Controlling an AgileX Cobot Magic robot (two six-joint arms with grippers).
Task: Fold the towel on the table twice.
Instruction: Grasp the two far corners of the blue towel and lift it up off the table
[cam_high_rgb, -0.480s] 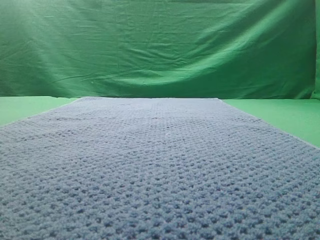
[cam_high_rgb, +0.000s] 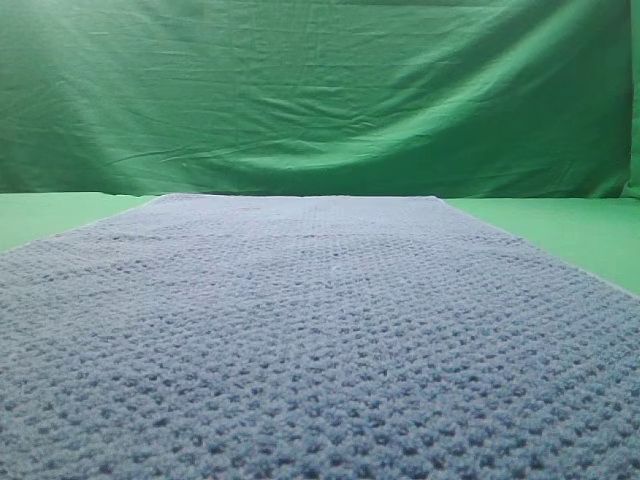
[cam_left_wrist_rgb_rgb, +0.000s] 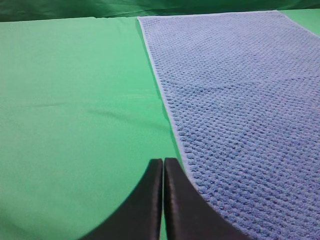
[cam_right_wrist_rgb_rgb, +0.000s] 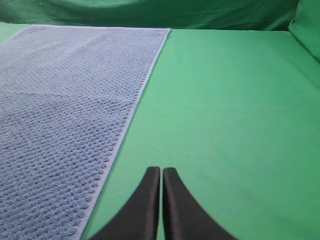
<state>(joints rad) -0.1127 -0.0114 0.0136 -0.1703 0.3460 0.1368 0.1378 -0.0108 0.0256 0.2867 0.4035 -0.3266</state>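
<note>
Since nothing has shifted from half a second ago, no fold is judged to have been begun. The towel (cam_high_rgb: 320, 330) is spread flat on the table (cam_left_wrist_rgb_rgb: 75, 125). Its left hem is seen just right of the clenched, empty left gripper (cam_left_wrist_rgb_rgb: 163, 167); its right hem lies just left of the clenched, empty right gripper (cam_right_wrist_rgb_rgb: 161, 175).

Towel (cam_high_rgb: 320, 340): large blue-grey rectangle, bumpy waffle weave, thin pale hem; lies flat, unfolded, spread lengthwise down middle of table (cam_high_rgb: 560, 225), far edge straight. Table: smooth matte bright green, bare strips showing either side of towel.
</note>
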